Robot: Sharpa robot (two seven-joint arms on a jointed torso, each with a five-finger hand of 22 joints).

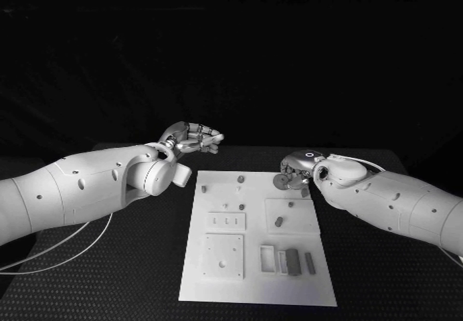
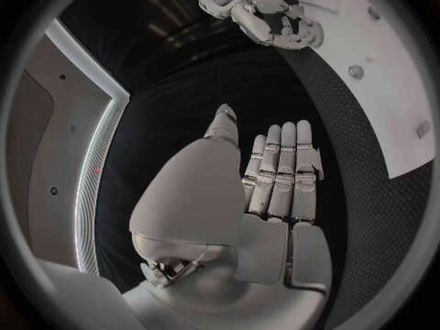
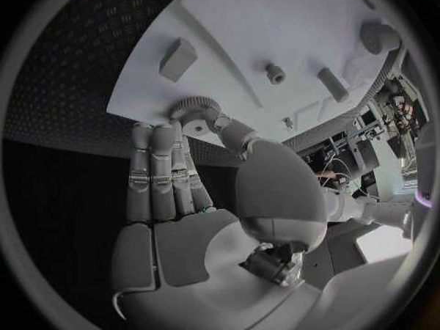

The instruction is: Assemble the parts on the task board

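The white task board [image 1: 255,287] lies in the middle of the table. My right hand [image 1: 294,174] hovers at the board's far right corner and pinches a small toothed gear [image 3: 194,114] between thumb and finger, close to the board's surface [image 3: 266,22]; in the head view the gear [image 1: 280,180] shows as a dark disc. My left hand [image 1: 193,139] is off the board past its far left corner, holding nothing. Its fingers [image 2: 279,172] are bent and part open, with the board [image 2: 385,88] off to one side.
Small pegs [image 1: 237,179] and an oblong piece [image 1: 278,221] stand on the board. Two grey blocks [image 1: 292,261] and a frame [image 1: 267,257] lie near its front right. Square plates [image 1: 224,256] sit at the front left. A cable [image 1: 67,251] trails under my left arm.
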